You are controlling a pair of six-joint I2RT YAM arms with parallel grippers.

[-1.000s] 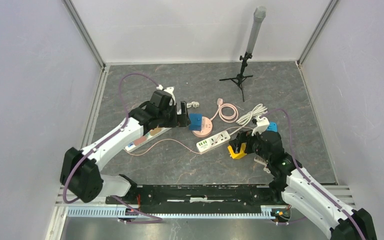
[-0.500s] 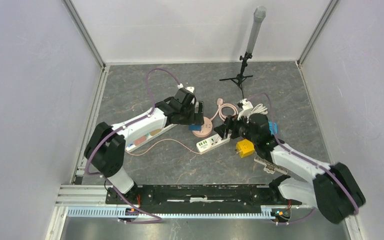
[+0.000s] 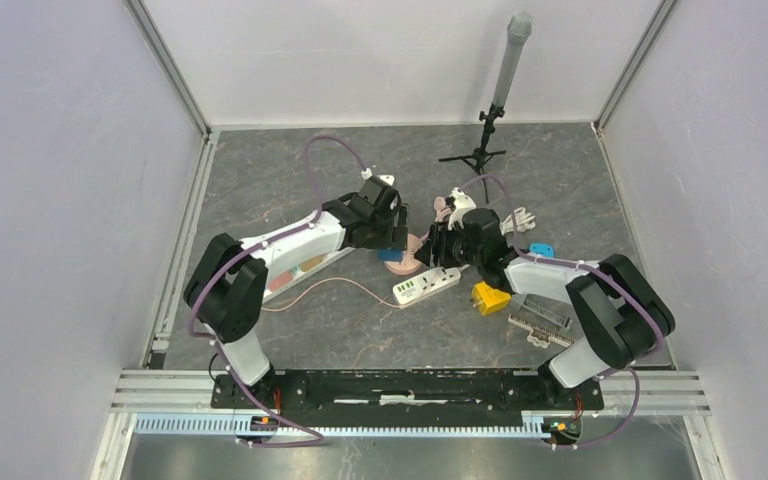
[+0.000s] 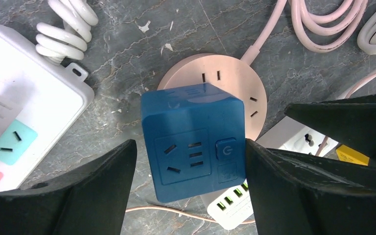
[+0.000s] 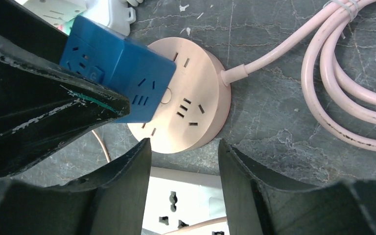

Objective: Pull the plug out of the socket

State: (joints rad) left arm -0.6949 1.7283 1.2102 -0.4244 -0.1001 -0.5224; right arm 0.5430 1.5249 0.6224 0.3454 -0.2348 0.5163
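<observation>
Closely facing, the left gripper (image 4: 190, 147) gapes around the blue cube plug (image 4: 196, 122), and the right gripper (image 5: 183, 147) gapes half open at the pink socket (image 5: 196, 88).

Lying aslant on the grey marbled bench (image 3: 360, 335): a white power strip (image 3: 426, 285) with green outlets. Sitting just right of that strip, a yellow cube (image 3: 490, 297); lying further right, a grey ribbed block (image 3: 540, 315). Standing well behind the strip, a black tripod (image 3: 478, 158) holding a grey tube (image 3: 512, 55). Lying left of the strip, a wide white socket board (image 4: 24, 88).
</observation>
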